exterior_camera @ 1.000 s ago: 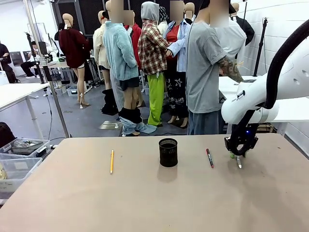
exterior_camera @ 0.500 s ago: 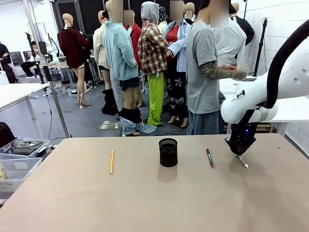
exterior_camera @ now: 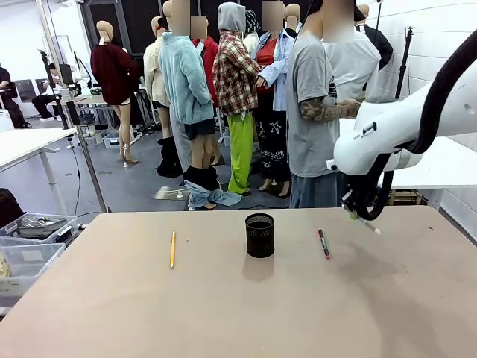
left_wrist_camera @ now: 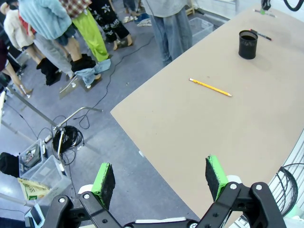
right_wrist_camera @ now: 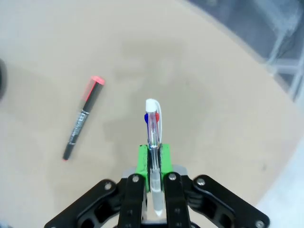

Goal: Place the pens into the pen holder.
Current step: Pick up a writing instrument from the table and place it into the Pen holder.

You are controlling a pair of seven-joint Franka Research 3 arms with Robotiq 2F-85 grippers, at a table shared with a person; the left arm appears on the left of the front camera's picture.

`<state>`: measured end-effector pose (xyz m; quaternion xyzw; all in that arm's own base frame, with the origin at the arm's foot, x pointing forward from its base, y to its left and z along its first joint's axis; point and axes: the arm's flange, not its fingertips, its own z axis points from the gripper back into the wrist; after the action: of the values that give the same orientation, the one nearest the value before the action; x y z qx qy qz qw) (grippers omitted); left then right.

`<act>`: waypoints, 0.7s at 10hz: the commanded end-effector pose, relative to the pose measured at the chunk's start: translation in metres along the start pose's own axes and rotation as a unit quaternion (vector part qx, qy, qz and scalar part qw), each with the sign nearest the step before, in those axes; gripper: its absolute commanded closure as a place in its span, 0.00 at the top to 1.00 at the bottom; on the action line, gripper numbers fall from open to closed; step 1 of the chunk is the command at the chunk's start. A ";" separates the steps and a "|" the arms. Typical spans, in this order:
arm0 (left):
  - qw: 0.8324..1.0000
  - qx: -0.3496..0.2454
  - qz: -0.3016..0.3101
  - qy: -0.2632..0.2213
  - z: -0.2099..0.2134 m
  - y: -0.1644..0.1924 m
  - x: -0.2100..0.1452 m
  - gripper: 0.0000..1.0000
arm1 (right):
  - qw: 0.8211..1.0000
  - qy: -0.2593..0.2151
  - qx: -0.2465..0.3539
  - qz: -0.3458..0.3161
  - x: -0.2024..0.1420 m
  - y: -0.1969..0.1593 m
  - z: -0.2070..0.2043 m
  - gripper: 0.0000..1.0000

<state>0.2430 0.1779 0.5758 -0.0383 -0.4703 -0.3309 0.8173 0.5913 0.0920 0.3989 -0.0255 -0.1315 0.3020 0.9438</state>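
Note:
My right gripper (exterior_camera: 361,215) hangs above the table's right side, shut on a clear white pen (right_wrist_camera: 152,128) whose tip sticks out past the green pads (right_wrist_camera: 141,159). Below it a dark pen with red ends (exterior_camera: 323,243) (right_wrist_camera: 81,119) lies flat on the table. The black mesh pen holder (exterior_camera: 259,235) (left_wrist_camera: 248,44) stands upright mid-table, left of that pen. A yellow pencil (exterior_camera: 172,248) (left_wrist_camera: 210,87) lies left of the holder. My left gripper (left_wrist_camera: 159,178) is open and holds nothing, high off the table's left corner.
A person in a grey shirt (exterior_camera: 317,104) stands at the far edge, hands near the right arm. Clear plastic bins (exterior_camera: 26,246) sit on the floor beyond the table's left edge (left_wrist_camera: 137,142). Cables (left_wrist_camera: 66,137) lie on the floor.
My right gripper closed on the clear white pen at the table and lifted it up and slightly left. The person's arm moved. The other pens and the holder stayed put.

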 end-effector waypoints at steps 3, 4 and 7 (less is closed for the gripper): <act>1.000 0.003 0.001 -0.002 -0.001 0.001 0.000 1.00 | 0.921 -0.212 0.143 0.294 0.018 0.045 0.039 0.00; 1.000 0.003 0.001 -0.002 -0.001 0.001 0.000 1.00 | 0.884 -0.254 0.186 0.344 0.030 0.057 0.039 0.00; 1.000 0.003 0.001 -0.002 -0.001 0.001 0.000 1.00 | 0.929 -0.223 0.100 0.279 0.060 0.097 0.055 0.00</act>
<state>0.2431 0.1775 0.5759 -0.0378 -0.4700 -0.3312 0.8173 0.5740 0.2211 0.4519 0.1597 -0.3131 0.6035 0.7157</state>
